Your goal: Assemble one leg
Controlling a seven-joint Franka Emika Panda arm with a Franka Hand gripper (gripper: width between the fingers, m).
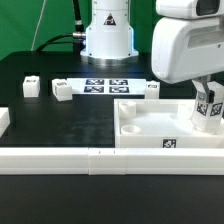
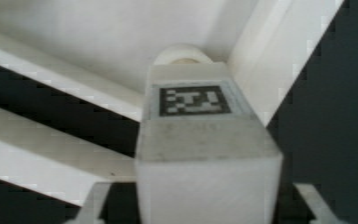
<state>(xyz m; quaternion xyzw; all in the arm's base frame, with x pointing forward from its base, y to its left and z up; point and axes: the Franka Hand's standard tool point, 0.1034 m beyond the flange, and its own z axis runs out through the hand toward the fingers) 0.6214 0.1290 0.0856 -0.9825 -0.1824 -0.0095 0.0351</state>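
Exterior view, right edge of frame, mid-height: claw hangs under the bulky white wrist housing of the arm. It is pinching the leg, a small stubby white plastic block with a black-and-white square tag. The leg stands roughly upright, tags facing the camera.

The leg sits over the near corner, at the exterior view's right, of the large white square tray-like panel. Cannot tell whether its lower end touches the panel or rides just above it.

Wrist view: the leg fills the middle of the picture, its tag turned to the lens. The white ridges of the panel lie behind it, with black surface showing between them.

Black surface:
- Long white border rails across the lower part of the frame, end to end.
- Flat white marker board at centre, upper half.
- Loose white blocks of the same kind beside the marker board, two toward the exterior view's left and one toward its right, all well apart from the claw.
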